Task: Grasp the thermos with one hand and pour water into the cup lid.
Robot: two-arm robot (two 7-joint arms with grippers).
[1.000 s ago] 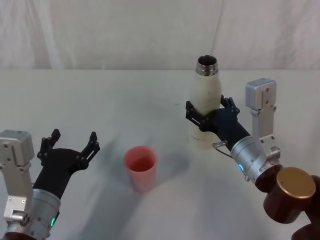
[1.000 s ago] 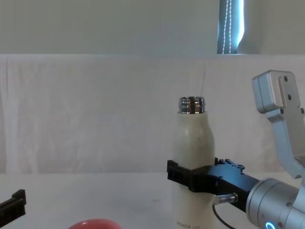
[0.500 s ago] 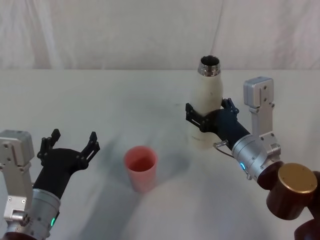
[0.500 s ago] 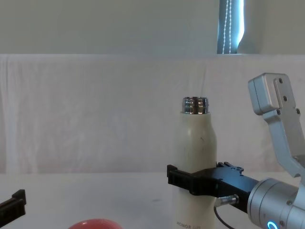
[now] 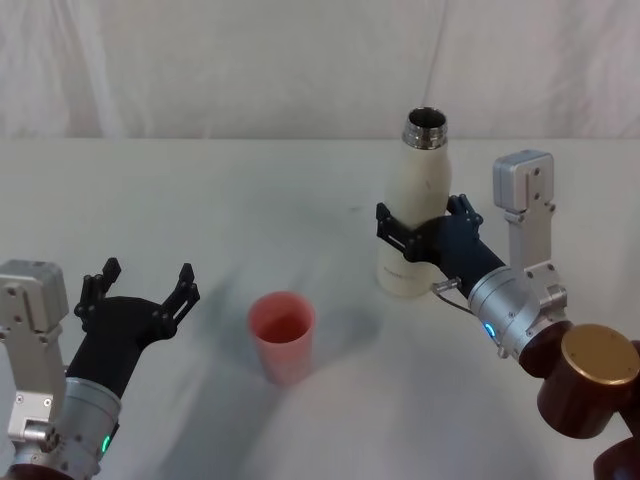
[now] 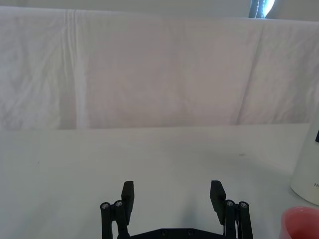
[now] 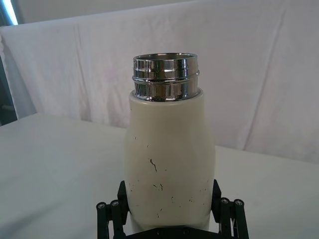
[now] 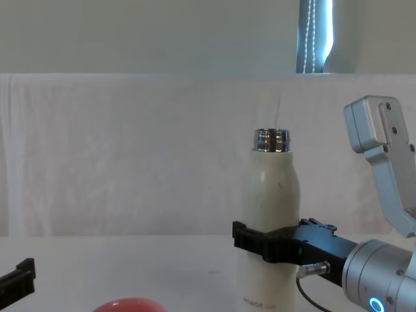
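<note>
I have the thermos on the right side of the desk, upright and with its cap off. Its chrome neck is open at the top, and I cannot see down inside it, so I cannot tell what it holds. The cream body carries small dark specks, clear in the right wrist view. From the chest view, grey lettering sits near its base, too small for me to read, and the very bottom is cut off, so I cannot tell whether it stands on the desk or is lifted just clear.

The pink cup stands near the middle of the desk, well apart from the thermos and to its left. Looking into it from the head view I see only pink inside; nothing in it that I can make out. The chest view catches just its rim at the lower edge, and the left wrist view catches a corner of it.

My right gripper has its fingers clamped on the thermos about midway up the body, one on each side of it.

My left gripper sits low at the left of the desk, to the left of the cup, fingers spread wide apart and touching nothing.
</note>
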